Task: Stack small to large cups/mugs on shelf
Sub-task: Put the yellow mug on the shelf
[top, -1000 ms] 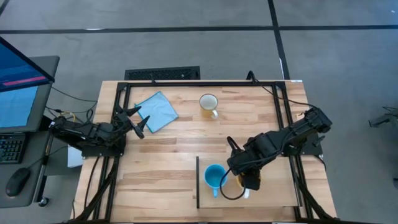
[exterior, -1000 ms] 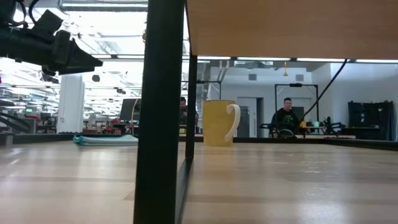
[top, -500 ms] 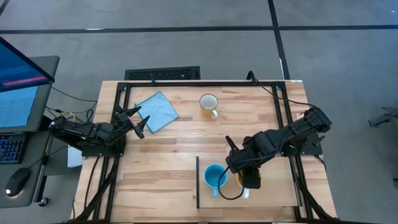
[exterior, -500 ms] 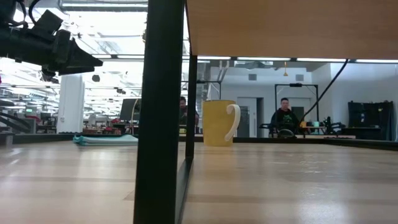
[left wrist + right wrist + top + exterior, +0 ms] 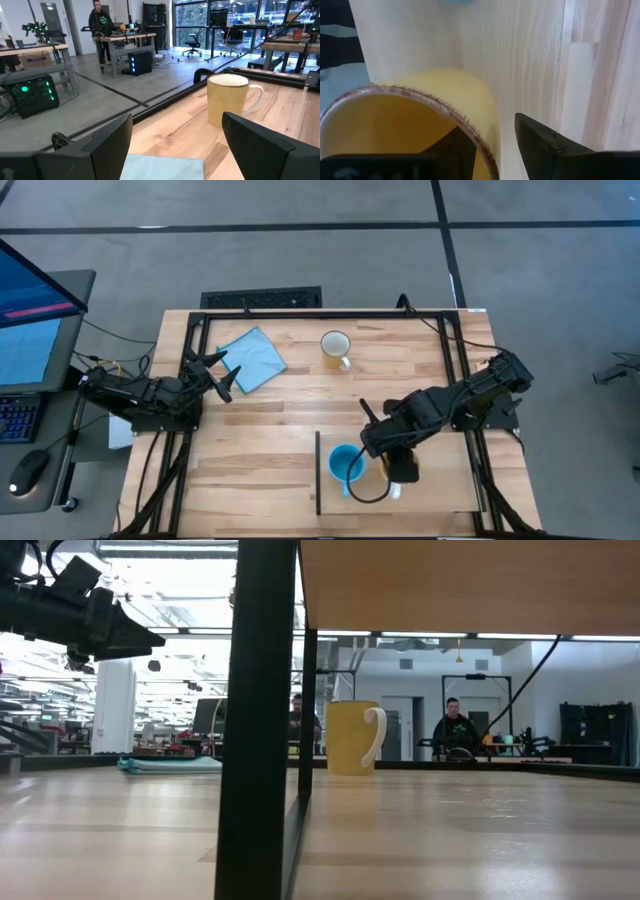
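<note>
Our right tool (image 5: 392, 470) is down over the shelf (image 5: 440, 480), the pale board with a thin dark edge at the near right of the table (image 5: 290, 440). It sits on the orange mug (image 5: 383, 469), which stands on the shelf and is mostly hidden beneath the tool in the high view. In the right wrist view the tool (image 5: 487, 140) straddles the mug's (image 5: 420, 115) wall, one finger inside the cup and the other outside. We see bare wood between the outer finger and the wall, so the jaws are parted and not clamped on it.

The small light-blue mug (image 5: 345, 467) stands upright on the shelf just left of the orange one, close to the shelf's dark left edge.

The larger mug (image 5: 335, 345), pale yellow with a white handle, stands upright off the shelf at the far middle of the table, well apart from the others.

Our left tool (image 5: 222, 375) waits at the left side with its jaws wide apart, just beside a blue cloth (image 5: 252, 358) and holding nothing.
</note>
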Controlling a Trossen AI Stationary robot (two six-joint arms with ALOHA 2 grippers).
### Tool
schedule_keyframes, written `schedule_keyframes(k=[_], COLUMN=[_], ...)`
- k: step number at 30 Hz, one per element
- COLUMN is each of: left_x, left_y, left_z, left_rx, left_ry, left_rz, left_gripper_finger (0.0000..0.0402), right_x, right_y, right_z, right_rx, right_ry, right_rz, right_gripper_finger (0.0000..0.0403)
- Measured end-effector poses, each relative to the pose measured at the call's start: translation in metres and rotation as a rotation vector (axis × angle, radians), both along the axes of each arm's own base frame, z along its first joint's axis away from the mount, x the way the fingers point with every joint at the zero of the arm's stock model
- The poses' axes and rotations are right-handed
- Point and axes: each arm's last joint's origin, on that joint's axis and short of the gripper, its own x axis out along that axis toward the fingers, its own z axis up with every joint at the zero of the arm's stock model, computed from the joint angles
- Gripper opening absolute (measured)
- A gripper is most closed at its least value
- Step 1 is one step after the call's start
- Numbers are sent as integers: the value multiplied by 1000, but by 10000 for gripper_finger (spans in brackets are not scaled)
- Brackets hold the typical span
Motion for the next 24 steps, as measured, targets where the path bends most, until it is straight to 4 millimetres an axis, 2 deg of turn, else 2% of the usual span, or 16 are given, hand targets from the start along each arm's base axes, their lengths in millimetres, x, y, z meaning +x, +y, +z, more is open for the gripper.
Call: schedule_keyframes(k=[24], left_x=[0], left_y=[0], left_z=[0], left_rx=[-30], left_ry=[-28], left_rz=[1], left_gripper_finger=[302], right_x=[5], right_y=[3], right_z=[1], right_rx=[12], right_ry=[-88], right_rz=[180], right_gripper_finger=[155])
